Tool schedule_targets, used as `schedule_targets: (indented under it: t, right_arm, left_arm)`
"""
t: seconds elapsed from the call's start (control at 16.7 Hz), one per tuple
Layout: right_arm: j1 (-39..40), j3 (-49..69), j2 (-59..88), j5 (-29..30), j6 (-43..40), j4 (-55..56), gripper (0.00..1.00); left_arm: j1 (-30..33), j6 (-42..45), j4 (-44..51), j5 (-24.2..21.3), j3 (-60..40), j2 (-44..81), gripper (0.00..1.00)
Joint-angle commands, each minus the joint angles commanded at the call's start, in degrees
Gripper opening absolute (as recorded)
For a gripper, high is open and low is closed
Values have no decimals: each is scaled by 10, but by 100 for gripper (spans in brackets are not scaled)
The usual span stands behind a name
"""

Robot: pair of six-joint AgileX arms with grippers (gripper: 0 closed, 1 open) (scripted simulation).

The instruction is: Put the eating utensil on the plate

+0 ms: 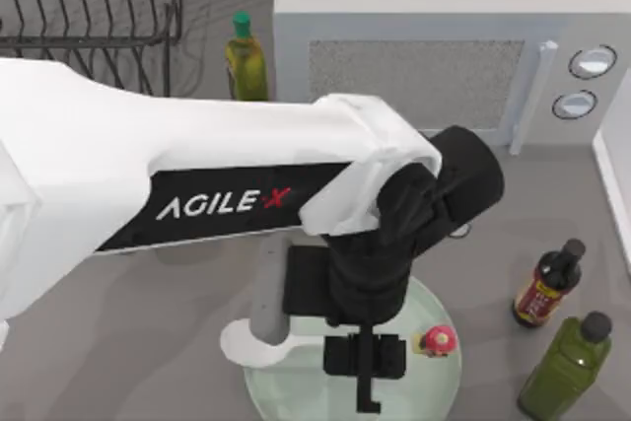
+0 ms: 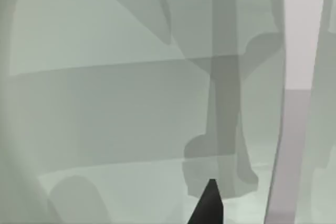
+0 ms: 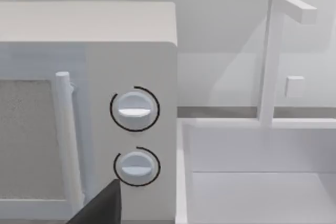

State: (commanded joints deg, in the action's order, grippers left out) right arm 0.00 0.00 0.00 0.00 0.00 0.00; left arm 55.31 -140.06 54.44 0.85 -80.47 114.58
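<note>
The plate [image 1: 439, 386], round, pale green and glassy, lies at the table's front middle. The eating utensil [image 1: 438, 340], a long white spoon with a rounded red-pink end and a yellowish bit, is held across the plate in my left gripper. My left arm reaches across the table, and its black left gripper [image 1: 367, 382] hangs over the middle of the plate, gripping the utensil by its handle. The plate [image 2: 105, 103] shows as a greenish glassy surface in the left wrist view. My right arm is parked at the right, facing the microwave.
A white microwave [image 1: 424, 66] stands at the back, with a wire dish rack [image 1: 89, 7] at the back left and a yellow-green bottle [image 1: 245, 61] between them. A dark sauce bottle [image 1: 547, 288] and a green bottle [image 1: 567, 367] stand right of the plate. A white sink [image 3: 252, 182] adjoins the microwave.
</note>
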Motion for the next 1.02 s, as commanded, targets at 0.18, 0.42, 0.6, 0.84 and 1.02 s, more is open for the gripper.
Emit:
schedule_targets:
  t: [0.18,0.42,0.6,0.84,1.02]
  right_arm:
    - [0,0,0,0,0,0,100]
    - [0,0,0,0,0,0,100]
    - [0,0,0,0,0,0,100]
    - [0,0,0,0,0,0,100]
    - [0,0,0,0,0,0,100]
  left_arm:
    - [-7,-1,-12,2,16,20,0]
    - [-7,-1,-12,2,16,20,0]
    - [-7,-1,-12,2,16,20,23]
    - [-7,-1,-12,2,16,20,53]
    - [-7,-1,-12,2,16,20,75]
